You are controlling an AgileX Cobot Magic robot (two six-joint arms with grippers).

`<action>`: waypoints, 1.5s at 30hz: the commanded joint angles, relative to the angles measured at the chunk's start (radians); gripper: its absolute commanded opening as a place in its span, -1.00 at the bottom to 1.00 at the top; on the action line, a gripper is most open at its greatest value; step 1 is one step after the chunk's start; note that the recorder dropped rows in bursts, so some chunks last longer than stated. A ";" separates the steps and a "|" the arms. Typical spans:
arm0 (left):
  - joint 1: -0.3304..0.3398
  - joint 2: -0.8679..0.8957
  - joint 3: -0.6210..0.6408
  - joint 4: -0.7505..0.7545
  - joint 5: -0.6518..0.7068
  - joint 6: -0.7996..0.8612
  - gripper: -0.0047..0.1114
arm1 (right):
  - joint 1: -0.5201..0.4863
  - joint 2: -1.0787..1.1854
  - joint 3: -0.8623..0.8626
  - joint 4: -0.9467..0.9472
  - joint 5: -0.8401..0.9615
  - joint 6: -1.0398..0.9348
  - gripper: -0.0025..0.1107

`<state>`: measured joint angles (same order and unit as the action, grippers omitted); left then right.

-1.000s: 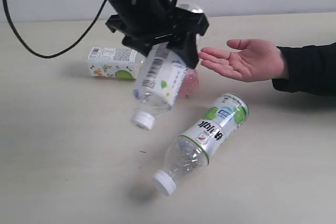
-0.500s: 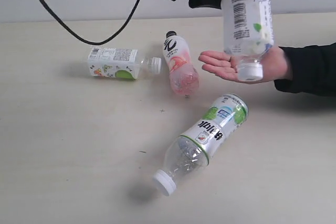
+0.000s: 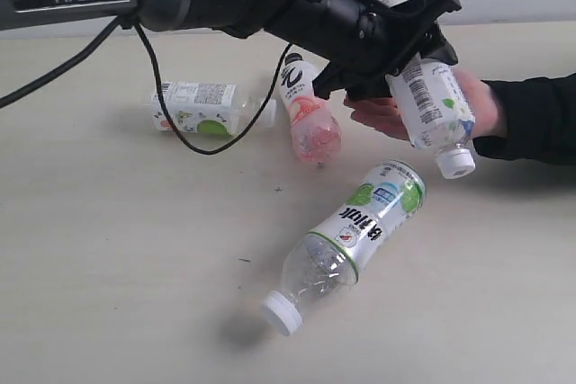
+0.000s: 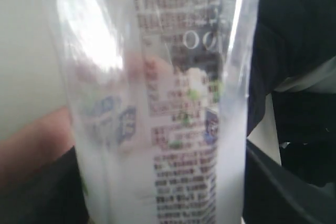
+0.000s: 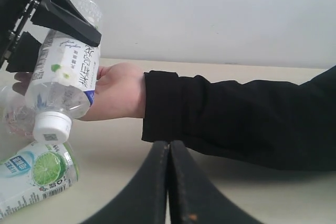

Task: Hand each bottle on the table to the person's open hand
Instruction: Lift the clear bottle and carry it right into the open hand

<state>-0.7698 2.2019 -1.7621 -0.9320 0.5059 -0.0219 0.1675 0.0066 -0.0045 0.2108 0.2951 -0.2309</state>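
My left gripper (image 3: 416,42) is shut on a white-capped bottle (image 3: 434,112), held cap-down over the person's open hand (image 3: 387,114). That same bottle (image 4: 157,108) fills the left wrist view, and the bottle (image 5: 63,85) shows in the right wrist view against the hand (image 5: 118,90). On the table (image 3: 108,267) lie a squarish white-capped bottle (image 3: 202,108), a pink bottle with a black cap (image 3: 309,114), and a green-labelled white-capped bottle (image 3: 355,227). My right gripper (image 5: 169,148) is shut and holds nothing, well above the table near the person's sleeve.
The person's black sleeve (image 3: 535,119) reaches in from the right edge. A black cable (image 3: 180,123) hangs from the left arm down over the squarish bottle. A pale wall runs behind the table's far edge.
The left arm has lowered and tilted the held bottle down onto the person's palm; its cap now points lower right, past the hand. The bottles on the table have not moved.
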 commanded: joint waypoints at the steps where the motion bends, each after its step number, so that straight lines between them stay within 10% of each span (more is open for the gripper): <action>1: 0.003 0.027 -0.037 -0.039 -0.029 0.073 -0.92 | -0.005 -0.007 0.005 -0.001 -0.006 -0.001 -0.96; 21: 0.028 0.035 -0.039 -0.021 0.088 0.022 -0.91 | -0.005 -0.007 0.005 -0.001 -0.006 -0.001 -0.96; 34: 0.038 0.035 -0.039 -0.021 0.119 0.028 0.39 | -0.005 -0.007 0.005 -0.001 -0.006 -0.001 -0.96; 45: 0.038 0.035 -0.039 -0.021 0.109 0.073 0.53 | -0.005 -0.007 0.005 -0.001 -0.006 -0.001 -0.96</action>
<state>-0.7360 2.2395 -1.7926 -0.9567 0.6230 0.0409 0.1675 0.0066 -0.0045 0.2108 0.2951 -0.2309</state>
